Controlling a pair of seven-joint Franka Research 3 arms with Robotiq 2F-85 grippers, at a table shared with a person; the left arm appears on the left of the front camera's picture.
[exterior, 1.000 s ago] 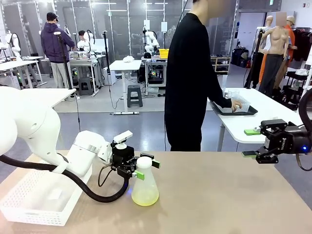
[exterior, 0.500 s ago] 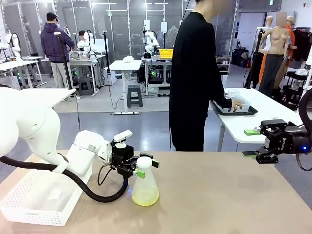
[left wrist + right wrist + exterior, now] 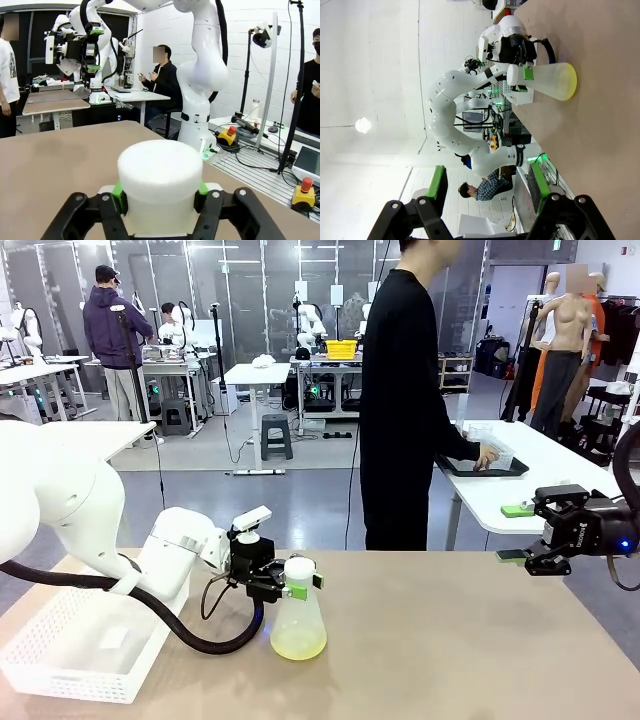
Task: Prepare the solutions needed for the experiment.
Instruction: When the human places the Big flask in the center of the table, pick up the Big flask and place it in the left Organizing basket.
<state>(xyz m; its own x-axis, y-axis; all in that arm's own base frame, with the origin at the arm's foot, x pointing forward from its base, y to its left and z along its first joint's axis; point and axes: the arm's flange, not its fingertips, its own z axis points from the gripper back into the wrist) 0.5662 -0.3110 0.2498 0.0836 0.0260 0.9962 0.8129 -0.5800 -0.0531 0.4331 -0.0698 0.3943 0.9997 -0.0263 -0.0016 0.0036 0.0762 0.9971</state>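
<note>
From the front I see my left end effector [image 3: 297, 586] clamped on the neck of the conical flask [image 3: 297, 623], just under its white cap [image 3: 299, 567], with one green pad [image 3: 299, 592] pressed flat against the frosted plastic. The flask stands upright on the tabletop [image 3: 450, 640], a little left of the middle. The solutions [image 3: 297, 645] sit as a shallow pale yellow layer at the bottom of that flask. In my left wrist view the cap [image 3: 160, 176] sits between the two black fingers, green pads [image 3: 118, 191] tight on either side of it. A white basket [image 3: 75, 650] rests on the tabletop at the near left corner, just beside the left arm's hose. My right end effector [image 3: 516, 533] hangs above the tabletop's far right edge, well apart from the flask, with its jaws spread and nothing between them; the right wrist view shows those fingers [image 3: 437, 187] wide apart, and beyond them the flask [image 3: 550, 80] with the yellow liquid [image 3: 570, 82] at its base. A person in black [image 3: 405, 400] stands beyond the tabletop, one hand [image 3: 486, 455] at a dark tray [image 3: 485, 468] on a side table.
</note>
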